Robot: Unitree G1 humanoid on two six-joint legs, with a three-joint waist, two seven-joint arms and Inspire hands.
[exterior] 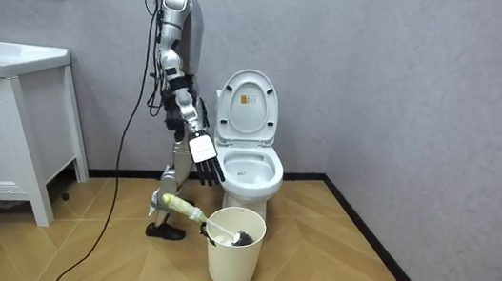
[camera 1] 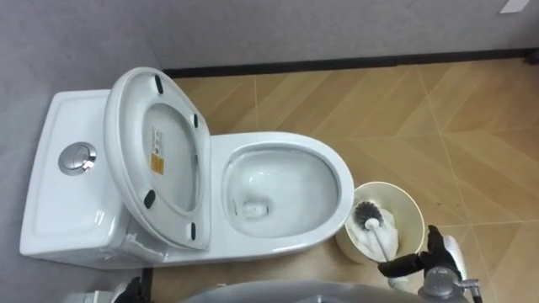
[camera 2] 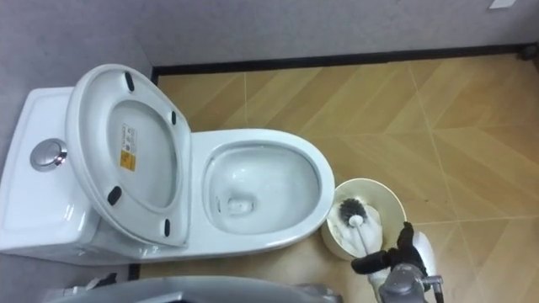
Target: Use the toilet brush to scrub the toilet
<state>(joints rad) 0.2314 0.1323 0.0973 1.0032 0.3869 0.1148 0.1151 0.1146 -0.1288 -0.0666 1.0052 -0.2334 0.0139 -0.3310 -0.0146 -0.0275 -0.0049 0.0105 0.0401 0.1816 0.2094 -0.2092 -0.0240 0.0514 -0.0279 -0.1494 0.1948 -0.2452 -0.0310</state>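
Right hand was open near toilet brush handle; bristles sat in bin beside toilet; lid sticker print was unreadable; left hand at lower edge, state unclear

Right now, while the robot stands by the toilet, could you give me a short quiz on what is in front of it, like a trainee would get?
1. True or false: the seat of the toilet is folded down over the bowl.
2. Where is the head of the brush? A: in the toilet bowl. B: in the cream bucket beside the toilet. C: flat on the wooden floor.
3. Which of the robot's hands is beside the brush handle?

Key: 1 false, the seat stands raised against the tank. 2 B. 3 the right hand, at the lower right of the eye views.
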